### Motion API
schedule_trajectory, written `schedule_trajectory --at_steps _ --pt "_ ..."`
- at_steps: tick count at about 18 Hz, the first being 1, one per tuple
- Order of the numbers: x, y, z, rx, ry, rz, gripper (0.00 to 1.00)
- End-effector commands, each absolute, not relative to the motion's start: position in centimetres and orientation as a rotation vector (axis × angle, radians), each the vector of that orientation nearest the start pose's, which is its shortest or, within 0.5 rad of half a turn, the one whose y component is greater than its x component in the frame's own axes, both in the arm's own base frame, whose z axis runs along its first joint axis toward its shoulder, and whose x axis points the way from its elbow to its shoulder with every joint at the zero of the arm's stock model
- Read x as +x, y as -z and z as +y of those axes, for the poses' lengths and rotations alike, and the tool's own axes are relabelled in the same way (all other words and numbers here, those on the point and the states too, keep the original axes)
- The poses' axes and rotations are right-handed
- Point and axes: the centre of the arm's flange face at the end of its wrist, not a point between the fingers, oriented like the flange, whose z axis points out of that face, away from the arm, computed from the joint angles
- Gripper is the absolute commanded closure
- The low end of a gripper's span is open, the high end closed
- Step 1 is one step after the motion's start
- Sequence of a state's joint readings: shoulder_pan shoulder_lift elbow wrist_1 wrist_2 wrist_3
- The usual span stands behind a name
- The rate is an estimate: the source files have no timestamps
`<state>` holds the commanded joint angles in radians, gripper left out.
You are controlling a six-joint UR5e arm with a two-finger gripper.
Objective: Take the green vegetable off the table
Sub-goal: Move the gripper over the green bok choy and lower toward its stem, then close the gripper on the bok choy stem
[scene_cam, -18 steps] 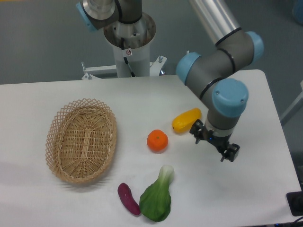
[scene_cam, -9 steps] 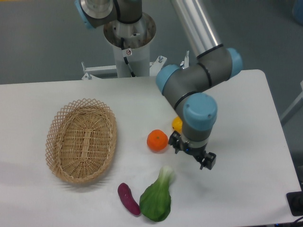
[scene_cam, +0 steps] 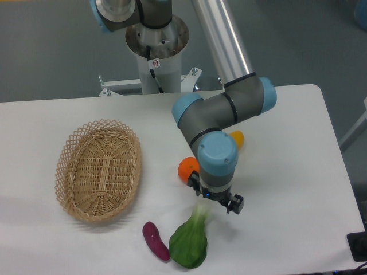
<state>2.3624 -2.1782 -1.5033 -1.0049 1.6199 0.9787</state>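
The green vegetable [scene_cam: 188, 243] is a glossy bok choy lying on the white table [scene_cam: 298, 183] near the front edge, dark leaf toward the front, pale stalk pointing up-right. My gripper [scene_cam: 215, 197] hangs above the stalk end, just past the leaf. The fingers show below the arm's wrist, and they are open. Nothing shows in its hold.
A small purple eggplant [scene_cam: 155, 241] lies just left of the bok choy. An orange [scene_cam: 186, 168] and a yellow fruit [scene_cam: 235, 138] sit behind the wrist, both partly hidden. A wicker basket [scene_cam: 98, 169] stands at the left.
The arm has swung left and toward the front, from beside the yellow fruit to over the bok choy's stalk. The objects on the table have not moved.
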Motion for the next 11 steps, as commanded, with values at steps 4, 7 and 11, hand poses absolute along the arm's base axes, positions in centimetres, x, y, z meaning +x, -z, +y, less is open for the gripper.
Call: schedule_trajectory --at_steps 4,7,11 --pt "-39.6 -20.2 57.4 -3.138 -0.105 0.242 0.00" --pt "-39.1 -19.5 57.6 -3.147 -0.097 0.260 0.04" --pt "-39.1 -19.6 57.7 -3.146 -0.096 0.255 0.57"
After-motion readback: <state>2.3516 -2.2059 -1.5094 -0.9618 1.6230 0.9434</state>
